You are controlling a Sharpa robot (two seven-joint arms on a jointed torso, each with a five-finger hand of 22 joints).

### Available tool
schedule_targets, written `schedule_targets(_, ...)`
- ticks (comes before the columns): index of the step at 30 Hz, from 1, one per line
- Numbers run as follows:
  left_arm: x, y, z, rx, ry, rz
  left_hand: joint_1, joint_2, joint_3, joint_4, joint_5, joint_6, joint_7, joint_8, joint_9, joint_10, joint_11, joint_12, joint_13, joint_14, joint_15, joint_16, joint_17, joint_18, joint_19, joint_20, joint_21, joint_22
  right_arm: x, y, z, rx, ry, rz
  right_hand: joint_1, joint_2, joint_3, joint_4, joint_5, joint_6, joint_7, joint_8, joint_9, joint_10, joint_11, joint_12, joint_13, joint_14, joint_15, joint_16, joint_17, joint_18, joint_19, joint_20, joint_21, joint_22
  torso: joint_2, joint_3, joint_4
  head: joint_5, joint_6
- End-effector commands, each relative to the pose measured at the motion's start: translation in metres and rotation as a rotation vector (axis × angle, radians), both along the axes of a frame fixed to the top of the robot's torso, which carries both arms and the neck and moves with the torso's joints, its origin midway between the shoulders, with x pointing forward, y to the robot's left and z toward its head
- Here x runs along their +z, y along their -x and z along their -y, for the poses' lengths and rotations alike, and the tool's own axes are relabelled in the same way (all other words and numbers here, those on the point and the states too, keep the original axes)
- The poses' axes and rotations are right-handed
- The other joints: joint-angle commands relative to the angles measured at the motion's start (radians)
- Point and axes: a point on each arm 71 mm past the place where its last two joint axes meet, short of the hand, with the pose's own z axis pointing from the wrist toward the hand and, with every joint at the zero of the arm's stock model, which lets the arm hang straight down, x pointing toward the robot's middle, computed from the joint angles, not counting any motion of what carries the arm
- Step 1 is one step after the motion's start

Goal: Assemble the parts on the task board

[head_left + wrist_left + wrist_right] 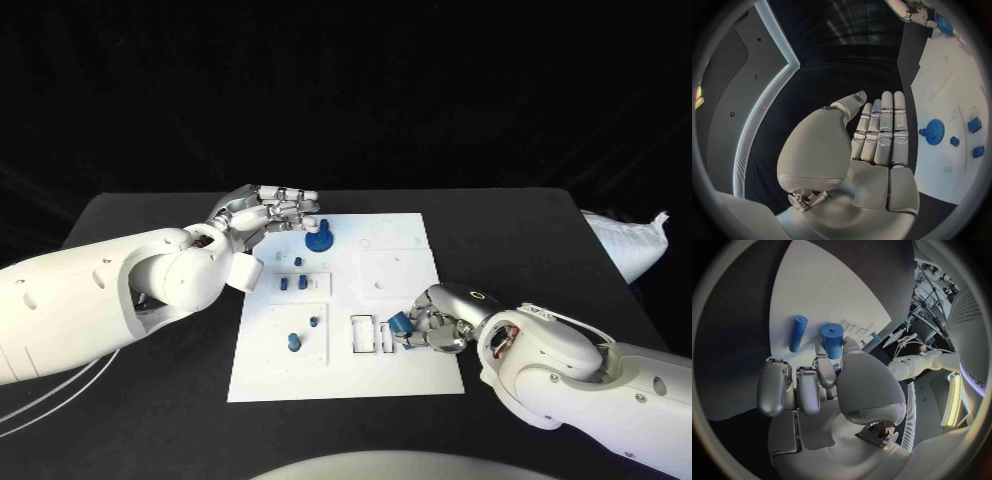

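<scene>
The task board (346, 300) lies in the middle of the black surface (548, 240). The right hand (426, 325) grips a blue cylinder part (832, 340) at the board's near right, beside another blue cylinder (797, 333). The left hand (274, 212) hovers empty by the blue gear (317, 237), fingers straight and together. I'd worry that the cylinder, if tilted, jams at its slot.

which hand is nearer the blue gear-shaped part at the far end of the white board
Left. The left hand hovers just beside the blue gear-shaped part; the right hand is at the white task board's near right side.
</scene>
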Motion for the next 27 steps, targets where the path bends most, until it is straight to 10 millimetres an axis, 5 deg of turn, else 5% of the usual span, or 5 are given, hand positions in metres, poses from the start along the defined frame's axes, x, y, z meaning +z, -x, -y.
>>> schedule_targets(1,0.001,0.001,0.002,-0.022,0.008,0.006,-0.003,0.01,-0.005,-0.001,0.005,-0.004,0.001,0.005,0.0,-0.007,0.001,0.006,-0.002,0.007,-0.002,-0.006,-0.002,0.017,0.006,-0.002,-0.004,-0.002,0.011,0.002,-0.001,-0.079,-0.132,0.011,0.018,0.008,-0.004,-0.004,0.023,0.002,-0.003,0.007,0.013,0.012,-0.004,0.005,0.003,0.072,-0.002,0.006,0.083,-0.015,0.005,-0.005,0.006,0.002,0.0,-0.0002,0.0008,-0.001,0.003)
schedule_targets(16,0.001,0.002,0.003,-0.026,0.009,0.007,-0.003,0.01,-0.005,-0.001,0.005,-0.004,0.001,0.005,0.0,-0.007,0.001,0.006,-0.002,0.007,-0.002,-0.006,-0.002,0.017,0.006,-0.002,-0.004,-0.002,0.015,0.005,-0.025,-0.064,-0.213,-0.101,0.014,0.007,-0.012,0.004,0.05,-0.003,-0.002,0.009,0.022,0.01,-0.003,-0.001,0.004,0.072,-0.002,0.006,0.083,-0.015,0.004,-0.005,0.005,0.001,0.002,-0.0002,0.0015,0.01,-0.002)
schedule_targets(27,0.001,0.002,0.005,-0.031,0.01,0.006,-0.003,0.01,-0.005,-0.001,0.005,-0.004,0.001,0.005,0.0,-0.007,0.001,0.006,-0.002,0.007,-0.002,-0.006,-0.002,0.017,0.006,-0.002,-0.004,-0.002,0.008,0.006,-0.045,-0.002,-0.185,-0.161,-0.057,0.013,-0.052,0.019,0.059,0.008,-0.008,0.022,0.045,0.008,-0.007,-0.013,0.004,0.07,-0.004,0.002,0.076,-0.014,0.001,-0.006,0.002,-0.002,0.002,-0.0022,0.0054,0.013,-0.007)
